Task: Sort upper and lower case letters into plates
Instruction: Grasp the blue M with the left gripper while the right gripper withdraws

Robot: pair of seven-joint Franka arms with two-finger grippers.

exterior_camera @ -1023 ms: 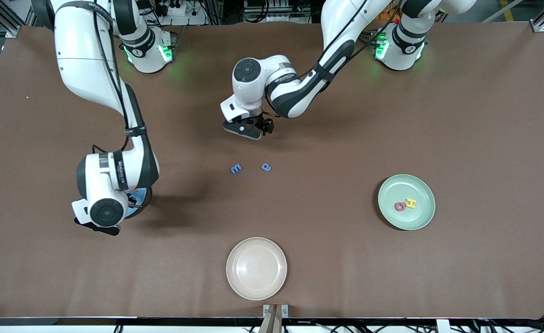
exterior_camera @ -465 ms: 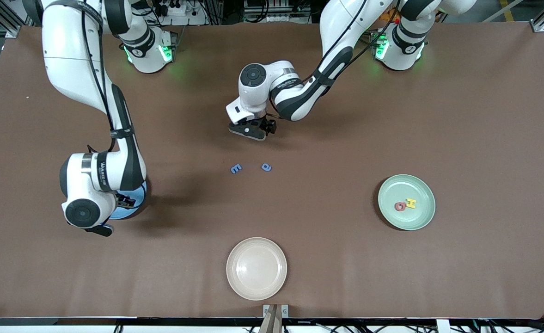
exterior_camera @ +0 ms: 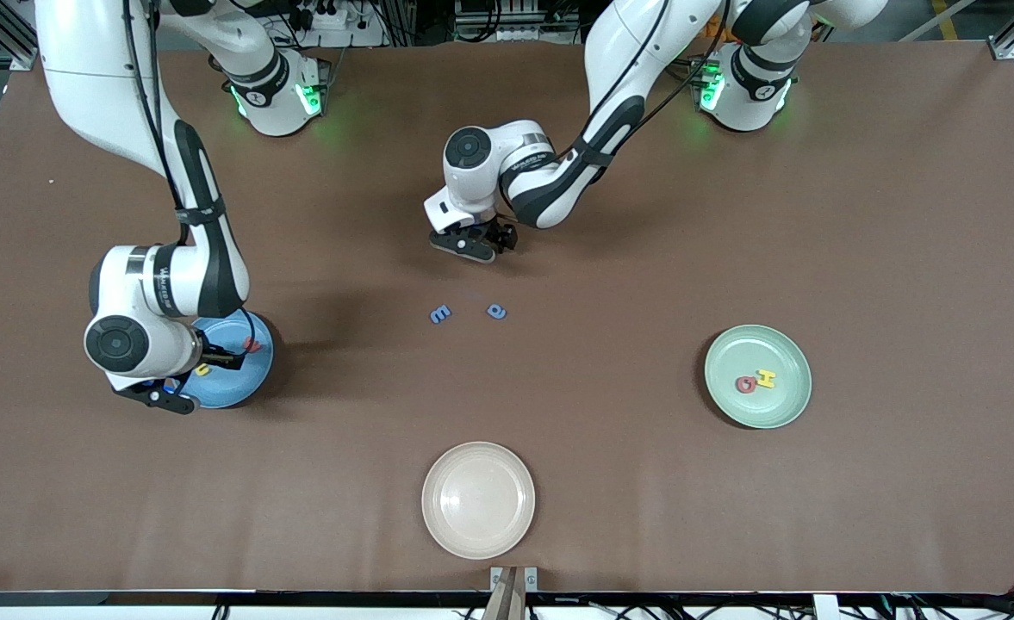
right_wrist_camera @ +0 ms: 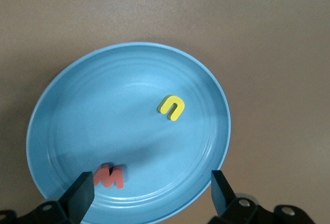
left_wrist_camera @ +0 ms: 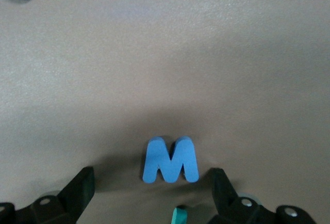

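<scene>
The blue M [left_wrist_camera: 170,160] lies flat on the bare table [exterior_camera: 610,482] in the middle of the front view, just beside a blue a [exterior_camera: 496,312] and well apart from all three plates. It sits lower in that frame than the left pincer [exterior_camera: 472,247], so that pincer probably has to travel toward the front camera and then drop. In the left wrist view the M shows low in the frame, between the two fingers [left_wrist_camera: 82,185], which stand wide apart and empty. Its width lies in the direction the fingers close, so closing would likely squeeze its outer legs. The right pincer [right_wrist_camera: 152,190] hangs spread and empty over the blue plate [right_wrist_camera: 77,110] at the right arm's end, so the left arm is the nearer one.
</scene>
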